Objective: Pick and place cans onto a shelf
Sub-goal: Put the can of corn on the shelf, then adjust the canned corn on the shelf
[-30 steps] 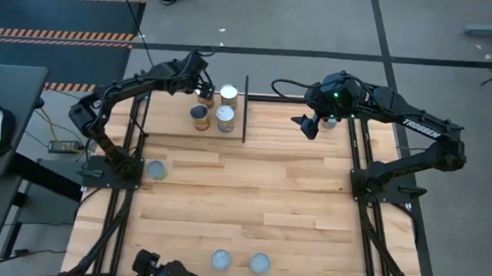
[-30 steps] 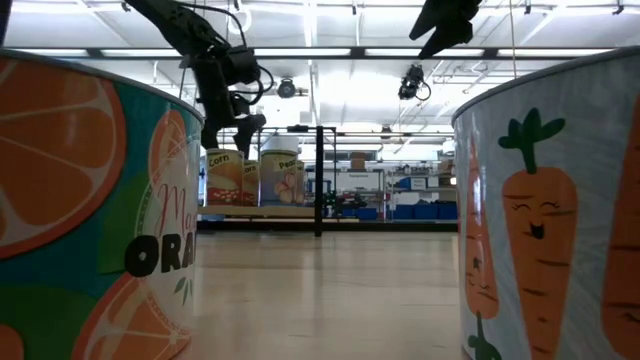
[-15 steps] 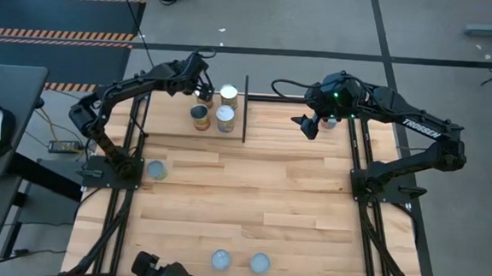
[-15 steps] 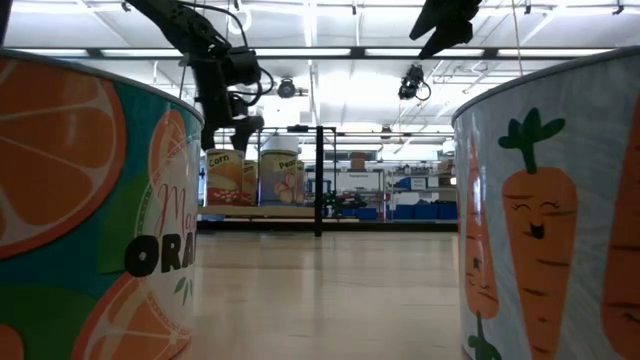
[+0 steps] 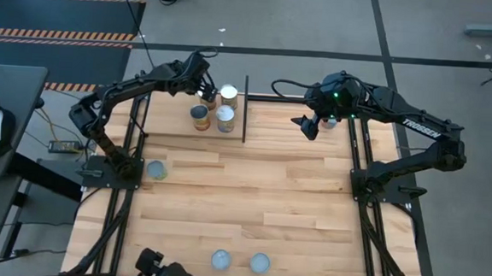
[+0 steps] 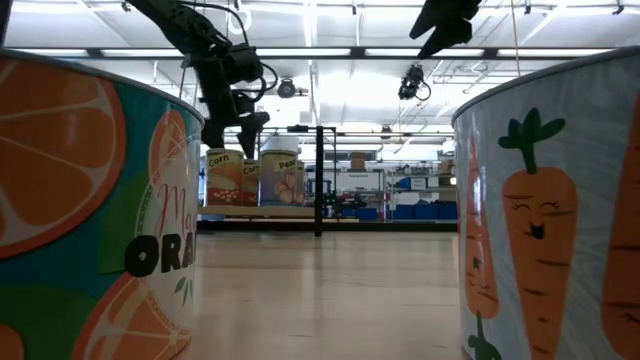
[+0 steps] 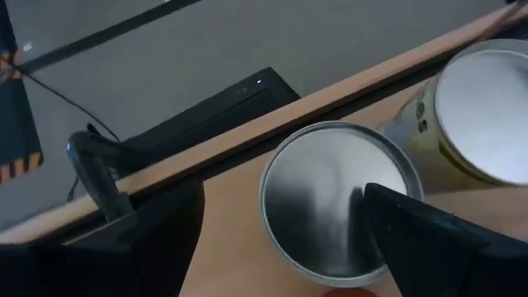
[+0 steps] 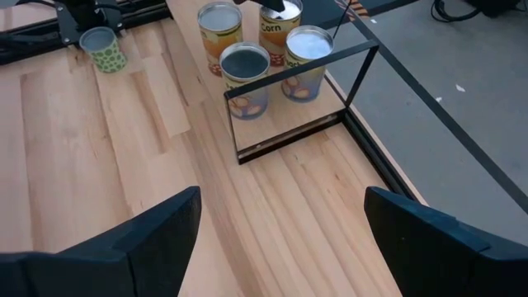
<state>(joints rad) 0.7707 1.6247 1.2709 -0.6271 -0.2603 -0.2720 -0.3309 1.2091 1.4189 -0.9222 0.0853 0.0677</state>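
Note:
Several cans stand upright on the shelf [image 5: 171, 125] at the table's far left: a white-topped one [image 5: 228, 93], two in front [image 5: 200, 116] [image 5: 224, 117], and a silver-topped can [image 7: 330, 198] at the back. My left gripper [image 7: 280, 214] hangs open just above that silver-topped can, one finger on either side of it; the low view shows its fingertips [image 6: 250, 128] slightly above the can tops. My right gripper [image 5: 308, 126] hovers open and holds nothing, high over the table's far right.
A green can [image 5: 156, 169] stands near the left arm's base. Two more cans [image 5: 221, 259] [image 5: 260, 261] stand at the near edge and fill the low view's sides. The shelf's black post [image 5: 246, 112] rises at its right end. Bare wood lies mid-table.

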